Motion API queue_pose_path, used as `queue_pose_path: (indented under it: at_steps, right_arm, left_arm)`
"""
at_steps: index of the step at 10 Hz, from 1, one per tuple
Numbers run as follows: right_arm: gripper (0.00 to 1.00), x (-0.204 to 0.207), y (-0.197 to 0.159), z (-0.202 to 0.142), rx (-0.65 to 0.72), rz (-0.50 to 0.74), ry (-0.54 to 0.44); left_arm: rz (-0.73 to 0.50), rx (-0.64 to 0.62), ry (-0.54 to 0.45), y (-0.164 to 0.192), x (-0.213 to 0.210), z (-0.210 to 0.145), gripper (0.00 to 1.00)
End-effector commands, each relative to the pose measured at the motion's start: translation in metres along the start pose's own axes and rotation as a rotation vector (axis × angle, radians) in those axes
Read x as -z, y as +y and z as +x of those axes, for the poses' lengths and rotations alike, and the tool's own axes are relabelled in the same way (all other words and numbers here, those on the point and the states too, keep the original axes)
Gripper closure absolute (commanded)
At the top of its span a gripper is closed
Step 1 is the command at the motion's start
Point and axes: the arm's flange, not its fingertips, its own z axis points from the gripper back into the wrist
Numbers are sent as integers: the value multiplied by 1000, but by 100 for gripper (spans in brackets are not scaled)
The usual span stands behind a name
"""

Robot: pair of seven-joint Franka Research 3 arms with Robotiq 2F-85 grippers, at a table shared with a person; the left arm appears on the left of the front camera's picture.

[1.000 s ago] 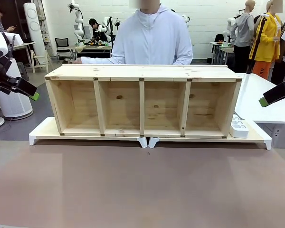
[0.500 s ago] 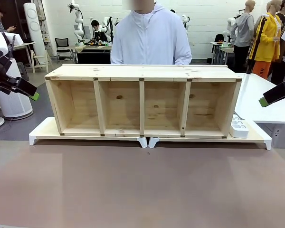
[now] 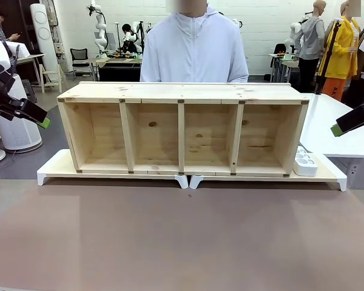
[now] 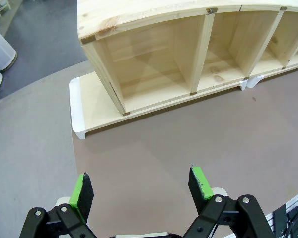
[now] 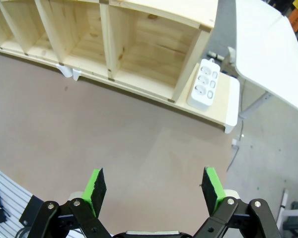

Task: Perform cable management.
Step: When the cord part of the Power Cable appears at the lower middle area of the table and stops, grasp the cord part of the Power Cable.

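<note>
— What moved?
— The person (image 3: 194, 48) pulled an arm back off the top of the wooden shelf (image 3: 182, 92) and now stands straight behind it. Both grippers stayed put.
— And the fingers?
— The left gripper (image 4: 139, 187) is wide open over the brown table (image 4: 164, 144), holding nothing. The right gripper (image 5: 154, 187) is the same.
— The cable?
— It runs down past the right end of the shelf.

Left pincer (image 3: 43, 123) and right pincer (image 3: 336, 130) flank a four-bay wooden shelf (image 3: 182, 92) — a person (image 3: 194, 54) behind it.
</note>
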Motion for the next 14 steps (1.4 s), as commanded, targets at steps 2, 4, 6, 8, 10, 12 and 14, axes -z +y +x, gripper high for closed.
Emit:
queue_pose_path:
  at_steps: [2,4,6,8,10,12,14]
  right_arm:
    - [0,2,-2,1,0,-2,-5]
    - [0,2,-2,1,0,-2,-5]
    - [0,2,-2,1,0,-2,-5]
    - [0,2,-2,1,0,-2,-5]
    - [0,2,-2,1,0,-2,-5]
    - [0,2,-2,1,0,-2,-5]
    - [0,2,-2,1,0,-2,-5]
  left_arm:
    - [0,-5,-10,1,2,2,0]
    - [0,-5,-10,1,2,2,0]
    - [0,-5,-10,1,2,2,0]
    - [0,-5,-10,1,2,2,0]
    - [0,-5,-10,1,2,2,0]
    - [0,-5,-10,1,2,2,0]
    - [0,-5,-10,1,2,2,0]
